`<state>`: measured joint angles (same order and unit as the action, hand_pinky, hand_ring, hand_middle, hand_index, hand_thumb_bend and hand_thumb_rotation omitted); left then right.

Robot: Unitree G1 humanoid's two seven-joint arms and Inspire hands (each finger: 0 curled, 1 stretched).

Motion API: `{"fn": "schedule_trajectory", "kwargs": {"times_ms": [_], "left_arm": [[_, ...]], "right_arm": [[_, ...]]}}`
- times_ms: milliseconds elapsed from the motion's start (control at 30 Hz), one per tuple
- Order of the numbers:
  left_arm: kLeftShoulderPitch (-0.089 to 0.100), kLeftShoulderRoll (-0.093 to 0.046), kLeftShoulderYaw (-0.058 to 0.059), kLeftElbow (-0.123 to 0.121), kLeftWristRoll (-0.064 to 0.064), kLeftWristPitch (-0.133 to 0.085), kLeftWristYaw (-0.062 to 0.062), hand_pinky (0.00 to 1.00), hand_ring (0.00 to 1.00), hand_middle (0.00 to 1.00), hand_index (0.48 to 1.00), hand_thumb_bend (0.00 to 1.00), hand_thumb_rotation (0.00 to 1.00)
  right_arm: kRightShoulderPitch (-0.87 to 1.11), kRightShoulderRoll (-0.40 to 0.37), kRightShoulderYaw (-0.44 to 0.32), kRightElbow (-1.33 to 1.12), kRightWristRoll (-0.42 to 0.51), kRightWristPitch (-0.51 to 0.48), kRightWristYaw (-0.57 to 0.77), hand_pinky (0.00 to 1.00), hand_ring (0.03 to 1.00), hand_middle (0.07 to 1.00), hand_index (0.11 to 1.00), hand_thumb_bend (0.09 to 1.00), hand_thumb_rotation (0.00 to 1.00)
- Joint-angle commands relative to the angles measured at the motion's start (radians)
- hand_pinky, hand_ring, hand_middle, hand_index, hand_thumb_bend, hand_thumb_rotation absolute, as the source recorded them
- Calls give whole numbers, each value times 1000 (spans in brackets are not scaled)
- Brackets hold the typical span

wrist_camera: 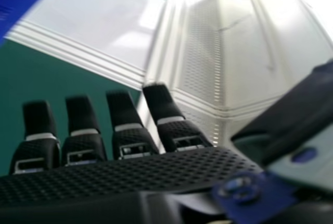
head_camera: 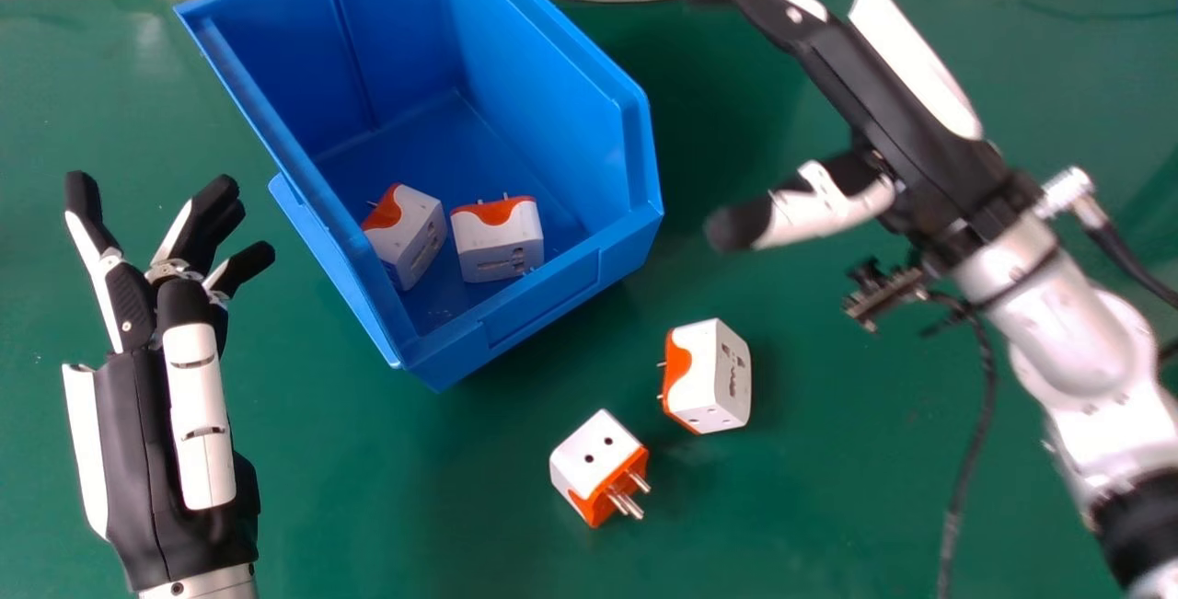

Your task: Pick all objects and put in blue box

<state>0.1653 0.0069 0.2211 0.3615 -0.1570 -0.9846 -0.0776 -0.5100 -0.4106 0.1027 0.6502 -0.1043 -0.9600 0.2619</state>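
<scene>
Sitting nearer the robot's body than the right hand (head_camera: 883, 120), whose fingers are spread wide, the white-and-orange plastic plug adapter (head_camera: 722, 378) lies beside the blue plastic box (head_camera: 543, 305). The left hand (head_camera: 129, 433), fingers loosely parted, is farther off, so I'd expect the right to draw back for it.

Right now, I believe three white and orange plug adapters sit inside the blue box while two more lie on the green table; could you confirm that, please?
Not quite: the head view shows two adapters inside the blue box, not three. The other two adapters do lie on the green table.
</scene>
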Motion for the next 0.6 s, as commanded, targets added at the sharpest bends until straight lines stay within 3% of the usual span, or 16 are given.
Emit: {"fn": "schedule_trajectory", "kwargs": {"times_ms": [0,100,333,567], "left_arm": [[4,-2,-1,-25,9,-9,3,769,857,850,833,485,926],[4,-2,-2,-25,14,-10,6,769,856,849,832,485,926],[3,6,-3,-22,5,-11,-1,768,855,849,831,494,929],[1,2,-5,-28,13,-9,4,768,854,848,830,494,929]], "right_arm": [[31,-33,-35,-57,48,1,18,561,717,759,762,953,644],[65,-56,-53,-74,59,0,39,555,715,761,768,956,622],[136,-94,-76,-78,58,-1,71,578,735,781,792,992,591],[169,-120,-91,-105,62,43,105,617,749,802,804,1000,546]]}}
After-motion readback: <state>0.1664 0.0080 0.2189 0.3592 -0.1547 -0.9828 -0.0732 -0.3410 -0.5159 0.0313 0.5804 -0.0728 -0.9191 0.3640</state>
